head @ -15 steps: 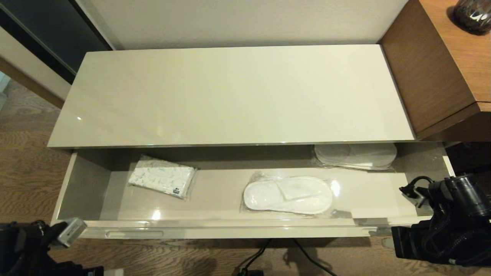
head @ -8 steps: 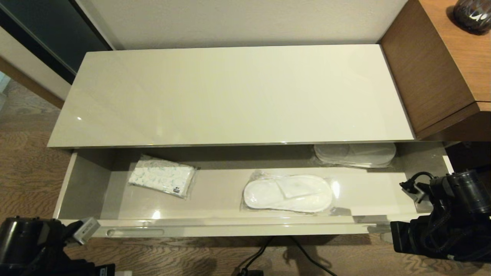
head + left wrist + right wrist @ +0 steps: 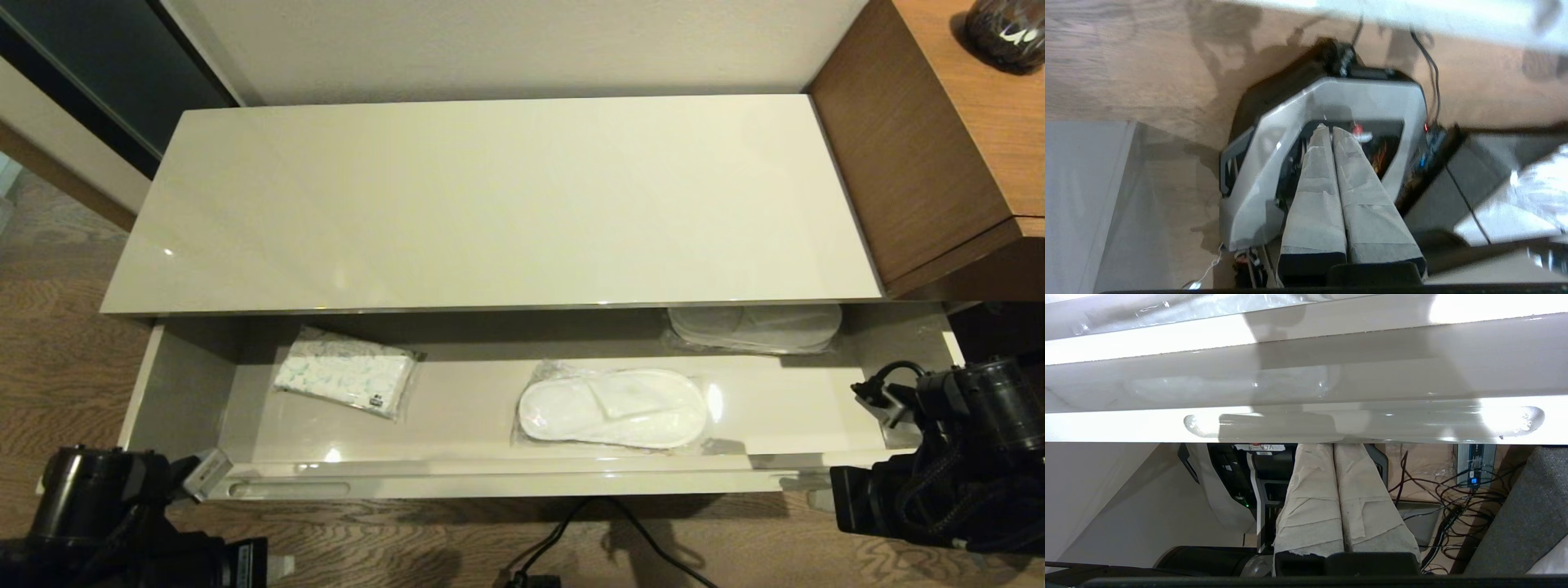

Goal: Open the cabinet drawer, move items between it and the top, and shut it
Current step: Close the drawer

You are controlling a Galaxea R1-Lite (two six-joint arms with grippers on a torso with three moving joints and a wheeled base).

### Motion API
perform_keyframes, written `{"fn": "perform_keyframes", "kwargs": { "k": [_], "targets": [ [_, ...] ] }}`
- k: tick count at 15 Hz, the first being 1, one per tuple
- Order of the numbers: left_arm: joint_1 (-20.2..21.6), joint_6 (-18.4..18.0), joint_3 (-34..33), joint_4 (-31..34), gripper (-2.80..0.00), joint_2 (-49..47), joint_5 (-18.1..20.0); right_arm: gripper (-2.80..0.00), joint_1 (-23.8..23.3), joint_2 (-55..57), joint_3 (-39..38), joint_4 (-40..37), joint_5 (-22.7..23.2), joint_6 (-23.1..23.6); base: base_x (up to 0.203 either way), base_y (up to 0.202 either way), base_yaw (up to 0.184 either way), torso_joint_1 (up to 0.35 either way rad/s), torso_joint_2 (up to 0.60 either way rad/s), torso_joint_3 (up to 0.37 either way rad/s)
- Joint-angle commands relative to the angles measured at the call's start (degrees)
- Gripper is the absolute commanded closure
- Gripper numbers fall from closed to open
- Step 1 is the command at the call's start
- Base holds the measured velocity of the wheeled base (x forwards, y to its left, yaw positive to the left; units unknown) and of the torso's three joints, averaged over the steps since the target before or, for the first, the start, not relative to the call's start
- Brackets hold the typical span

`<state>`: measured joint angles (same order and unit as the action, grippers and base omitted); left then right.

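The cabinet drawer [image 3: 490, 483] stands pulled out below the glossy cream top [image 3: 490, 204], which is bare. Inside lies a wrapped pair of white slippers [image 3: 612, 408], right of the middle. A second wrapped pair [image 3: 755, 328] sits at the back right, half under the top. My left gripper [image 3: 1329, 130] is shut on nothing and points at the robot's base; its arm [image 3: 98, 506] is by the drawer's front left corner. My right gripper [image 3: 1333, 447] is shut and empty, its tips just under the drawer front's lower edge, below the oblong pull [image 3: 1363, 422].
A white-and-blue patterned packet [image 3: 343, 380] lies in the drawer's left part. A taller brown wood-grain desk [image 3: 922, 147] adjoins the cabinet on the right, with a dark object [image 3: 1004, 28] on it. Cables [image 3: 571, 531] run over the wooden floor under the drawer front.
The drawer front and its contents have slid a little toward the cabinet. My left arm has come down and to the right, toward the drawer's left corner. The right arm has barely shifted.
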<state>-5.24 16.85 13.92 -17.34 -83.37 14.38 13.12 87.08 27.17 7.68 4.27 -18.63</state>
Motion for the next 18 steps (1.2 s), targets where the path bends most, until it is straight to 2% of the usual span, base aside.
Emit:
{"fn": "perform_keyframes", "kwargs": {
  "k": [1, 3, 5, 9, 10, 14, 18],
  "targets": [
    [-0.65, 2.26, -0.23, -5.38, 0.00, -4.00, -2.17, 0.00, 0.07, -0.24, -0.10, -0.03, 0.04, -0.09, 0.000, 0.000, 0.000, 0.000, 0.00, 0.000],
    [-2.83, 4.87, -0.37, -13.39, 0.00, -7.88, -7.49, 0.00, 0.07, -0.59, -0.19, -0.03, 0.04, -0.09, 0.000, 0.000, 0.000, 0.000, 0.00, 0.000],
    [-3.45, 6.08, -0.08, -15.10, 0.00, -9.46, -9.26, 0.00, 0.07, -0.77, -0.28, -0.03, 0.04, -0.09, 0.000, 0.000, 0.000, 0.000, 0.00, 0.000],
    [-3.81, 9.20, 3.01, -15.62, 0.00, -8.86, -10.07, 0.00, 0.02, -1.07, -0.15, 0.62, 0.04, -0.84, 0.000, 0.000, 0.000, 0.000, 0.00, 0.000],
    [-3.81, 9.16, 3.54, -15.62, 0.00, -8.75, -10.20, 0.00, 0.04, -0.99, -0.05, 2.77, -0.02, -2.59, 0.000, 0.000, 0.000, 0.000, 0.00, 0.000],
    [-3.90, 9.25, 6.55, -15.62, 0.00, -8.83, -14.01, 0.00, -0.02, 1.34, 1.20, 6.52, -3.05, -3.28, 0.000, 0.000, 0.000, 0.000, 0.00, 0.000],
    [-3.90, 9.34, 7.96, -15.62, 0.00, -8.21, -14.55, 0.00, -0.02, 1.43, 2.71, 7.09, -3.21, -4.93, 0.000, 0.000, 0.000, 0.000, 0.00, 0.000]
  ]
}}
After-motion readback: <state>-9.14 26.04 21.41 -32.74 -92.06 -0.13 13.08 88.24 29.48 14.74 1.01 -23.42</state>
